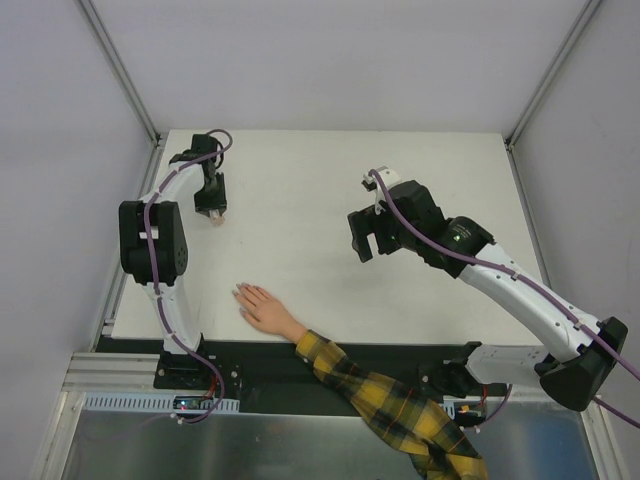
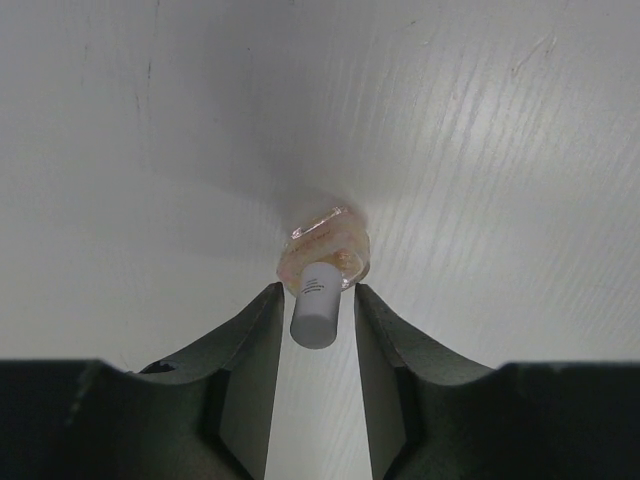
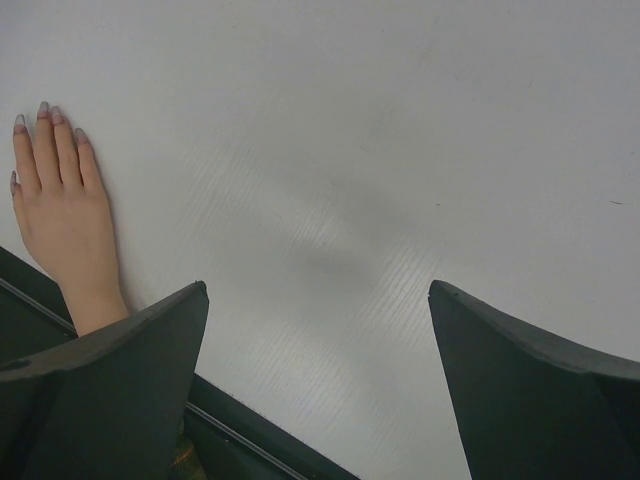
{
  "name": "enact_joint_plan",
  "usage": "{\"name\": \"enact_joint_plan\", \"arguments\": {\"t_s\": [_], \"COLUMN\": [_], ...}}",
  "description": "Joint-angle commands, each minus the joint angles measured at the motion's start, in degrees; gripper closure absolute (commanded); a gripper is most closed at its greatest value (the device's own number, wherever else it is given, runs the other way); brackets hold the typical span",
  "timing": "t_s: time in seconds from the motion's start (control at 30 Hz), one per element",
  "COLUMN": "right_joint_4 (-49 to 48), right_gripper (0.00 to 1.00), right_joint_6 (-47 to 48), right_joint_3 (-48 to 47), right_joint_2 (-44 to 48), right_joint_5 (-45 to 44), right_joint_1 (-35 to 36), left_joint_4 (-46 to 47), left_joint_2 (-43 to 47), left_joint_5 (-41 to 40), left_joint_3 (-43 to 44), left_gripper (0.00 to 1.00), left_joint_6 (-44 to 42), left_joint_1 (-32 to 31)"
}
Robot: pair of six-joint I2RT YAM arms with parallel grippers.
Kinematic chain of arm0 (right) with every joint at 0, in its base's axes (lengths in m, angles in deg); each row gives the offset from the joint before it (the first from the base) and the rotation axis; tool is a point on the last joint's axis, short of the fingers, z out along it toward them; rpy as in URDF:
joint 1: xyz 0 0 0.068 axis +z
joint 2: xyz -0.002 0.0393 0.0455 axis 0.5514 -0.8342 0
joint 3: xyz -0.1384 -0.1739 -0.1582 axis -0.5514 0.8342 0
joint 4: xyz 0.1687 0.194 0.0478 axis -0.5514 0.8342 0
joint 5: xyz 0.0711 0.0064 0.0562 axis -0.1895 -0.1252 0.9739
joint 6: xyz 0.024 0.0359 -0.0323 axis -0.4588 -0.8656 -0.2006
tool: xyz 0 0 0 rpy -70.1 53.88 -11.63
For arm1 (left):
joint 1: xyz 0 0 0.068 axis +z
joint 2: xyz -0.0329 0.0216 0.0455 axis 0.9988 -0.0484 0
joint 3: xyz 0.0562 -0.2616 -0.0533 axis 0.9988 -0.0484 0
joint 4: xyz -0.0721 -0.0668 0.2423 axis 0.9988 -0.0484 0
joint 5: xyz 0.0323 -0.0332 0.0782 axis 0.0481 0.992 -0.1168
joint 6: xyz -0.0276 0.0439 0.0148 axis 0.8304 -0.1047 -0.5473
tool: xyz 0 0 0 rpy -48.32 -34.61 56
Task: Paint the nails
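The nails (image 3: 44, 110), pale greyish-lavender tips on a small flesh-coloured mannequin hand (image 1: 264, 310), lay near the front edge of the white table (image 1: 300, 170). The hand rested flat and palm down, with its fingers held close together and pointing toward the left arm's side. Its wrist ran back over the table's edge into a yellow-and-dark plaid sleeve (image 1: 390, 400) that trailed off toward the right arm's base. The left gripper (image 1: 211, 203) hung well apart from the hand at the far left of the table, pointing down over a small nail polish bottle (image 2: 325, 248) of clear, pinkish glass that stood on the surface. In the left wrist view its dark fingers (image 2: 262, 340) flanked the bottle's pale cylindrical cap (image 2: 317, 310), one on each side. A thin strip of table showed between the cap and each finger, so the jaws stood slightly parted around the cap without pressing it. The right gripper (image 1: 365, 240) hovered above the middle of the table, to the right of the hand and farther back. Its jaws were spread wide and held nothing, with only bare table between them in the right wrist view. The hand appeared at the left edge of that view, clear of both fingers.
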Motion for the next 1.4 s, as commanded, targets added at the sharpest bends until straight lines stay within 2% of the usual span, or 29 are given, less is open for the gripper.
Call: {"name": "enact_joint_plan", "arguments": {"t_s": [0.0, 0.07, 0.1, 0.2, 0.33, 0.4, 0.43, 0.5, 0.53, 0.67, 0.8, 0.93, 1.0, 1.1, 1.37], "right_joint_4": [-0.7, -0.7, -0.7, -0.8, -2.4, -3.5, -5.5, -7.2, -8.9, -15.8, -23.4, -31.2, -34.7, -39.2, -41.6], "right_gripper": [0.04, 0.04, 0.04, 0.04, 0.04, 0.04, 0.04, 0.02, 0.02, 0.02, 0.02, 0.01, 0.05, 0.06, 0.13], "right_joint_6": [-0.6, -0.6, -0.6, -0.2, 2.6, 5.1, 8.0, 11.0, 13.4, 17.9, 19.0, 17.7, 17.0, 16.7, 17.7], "right_joint_3": [-0.2, -0.1, -0.1, 0.1, 0.6, 1.3, 1.7, 2.5, 2.8, 6.9, 10.9, 14.0, 14.2, 15.0, 14.0], "right_joint_2": [0.3, 0.2, 0.2, 0.1, 0.0, 0.1, 0.2, 0.1, 0.0, 0.2, 0.0, -2.0, -3.2, -4.5, -6.9], "right_joint_5": [0.4, 0.5, 0.5, 0.6, 1.0, 5.8, 7.0, 16.0, 18.7, 27.9, 33.2, 38.9, 42.0, 43.8, 45.9], "right_joint_1": [0.1, 0.1, 0.1, 0.0, 0.1, 0.0, 0.0, 0.1, 0.1, 0.1, 0.1, 0.1, 0.1, 0.4, 3.0], "left_joint_4": [-0.2, -0.2, -0.3, -0.3, -0.9, -2.1, -4.3, -7.3, -10.2, -12.2, -12.4, -12.6, -12.6, -12.6, -12.6], "left_joint_2": [-0.7, -1.0, -1.1, -0.9, 2.9, 7.1, 8.7, 13.2, 14.8, 25.1, 35.6, 39.1, 40.0, 40.7, 41.2], "left_joint_5": [0.2, 0.2, 0.7, 1.1, 2.3, 3.7, 6.0, 11.6, 17.5, 30.7, 35.3, 41.2, 43.8, 44.6, 46.6], "left_joint_3": [2.0, 2.3, 2.6, 2.8, 0.3, -1.8, -2.3, -3.6, -4.3, -11.3, -14.8, -15.7, -15.4, -15.2, -13.9], "left_gripper": [0.69, 0.73, 0.82, 1.00, 1.00, 1.00, 1.00, 1.00, 1.00, 1.00, 1.00, 1.00, 1.00, 1.00, 1.00], "left_joint_6": [-0.6, -0.8, -0.9, -1.3, -1.6, -2.1, -2.1, -1.2, -0.7, 3.3, 9.4, 11.8, 12.5, 13.0, 14.7], "left_joint_1": [0.0, 0.0, 0.1, 0.1, -1.3, -4.2, -5.6, -9.3, -10.5, -15.6, -20.0, -24.1, -26.0, -27.5, -28.0]}}
